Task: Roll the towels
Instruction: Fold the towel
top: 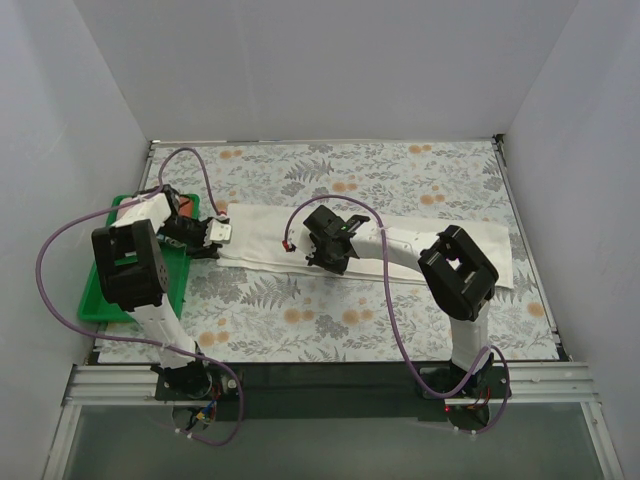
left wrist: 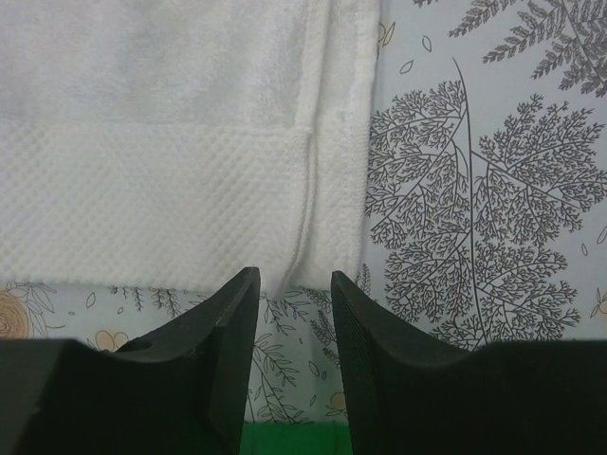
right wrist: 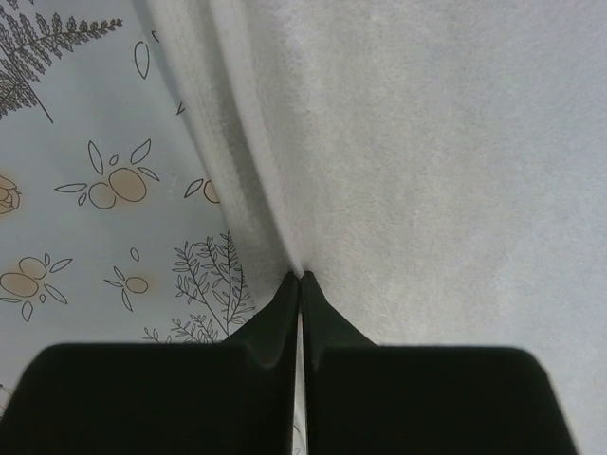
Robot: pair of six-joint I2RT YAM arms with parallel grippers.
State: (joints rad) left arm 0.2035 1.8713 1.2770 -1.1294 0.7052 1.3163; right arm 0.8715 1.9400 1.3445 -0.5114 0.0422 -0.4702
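Left gripper (left wrist: 294,284), jaws apart, sits just off the cream towel's (top: 262,240) left end. Right gripper (right wrist: 301,281) has its jaws clamped on the towel's near edge. Green tray (top: 95,300) lies left of the towel, its contents mostly hidden.

Floral table (top: 400,170) carries cream towel (top: 262,236), green tray (top: 92,298).

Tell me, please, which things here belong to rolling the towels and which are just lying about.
For the job:
cream-white towel
left gripper, open at the towel's corner
right gripper, shut at the towel's edge

Lying about:
green tray
floral tablecloth
purple cables
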